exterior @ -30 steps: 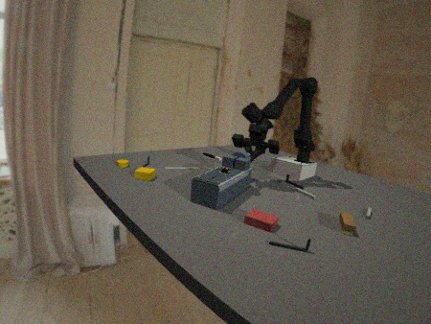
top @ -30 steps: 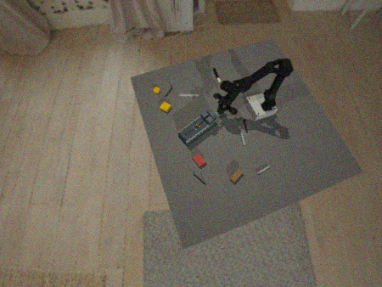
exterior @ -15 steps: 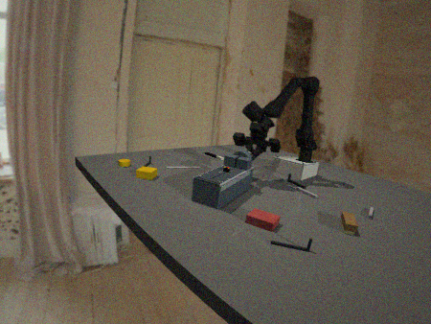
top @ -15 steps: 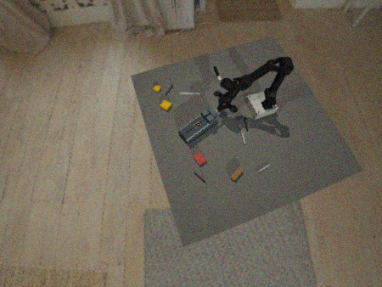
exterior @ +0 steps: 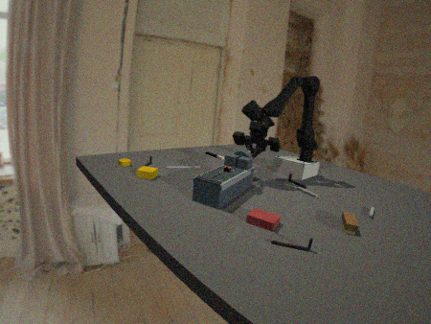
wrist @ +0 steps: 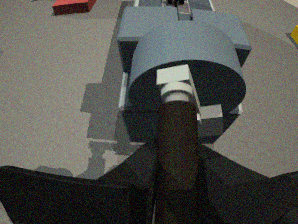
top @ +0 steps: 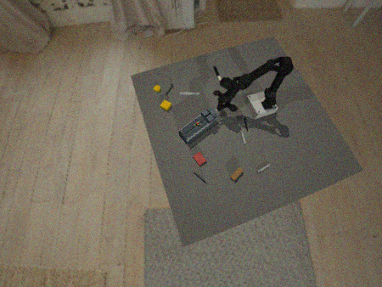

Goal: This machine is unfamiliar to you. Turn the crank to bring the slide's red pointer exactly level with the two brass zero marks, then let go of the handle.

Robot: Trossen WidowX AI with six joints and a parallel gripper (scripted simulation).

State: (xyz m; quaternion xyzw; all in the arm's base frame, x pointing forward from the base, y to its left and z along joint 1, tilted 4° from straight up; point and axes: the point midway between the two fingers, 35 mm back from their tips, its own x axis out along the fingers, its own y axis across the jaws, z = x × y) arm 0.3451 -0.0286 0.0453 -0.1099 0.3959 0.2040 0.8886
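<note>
The blue-grey machine [top: 188, 135] [exterior: 208, 190] [wrist: 185, 42] stands on the table, its round drum facing the arm in the wrist view. The slide's small red pointer [top: 198, 124] [exterior: 227, 169] sits near the middle of the machine's top slot. The brass zero marks are too small to tell apart, so its exact level is unclear. The white crank arm [wrist: 173, 75] lies across the drum's face, and the dark brown handle [wrist: 178, 122] extends from it towards me. My gripper [top: 219, 109] [exterior: 254, 152] [wrist: 170, 145] is shut on the handle; its fingertips are partly hidden in the top and exterior views.
A red block [top: 199, 159] [exterior: 263, 219] [wrist: 74, 6] lies beside the machine. A yellow block [top: 165, 105] [exterior: 147, 173] and yellow cylinder [top: 157, 88] [exterior: 124, 162] lie on its other side. An orange block [top: 237, 174] [exterior: 351, 221] and several thin dark and white pieces lie about the table.
</note>
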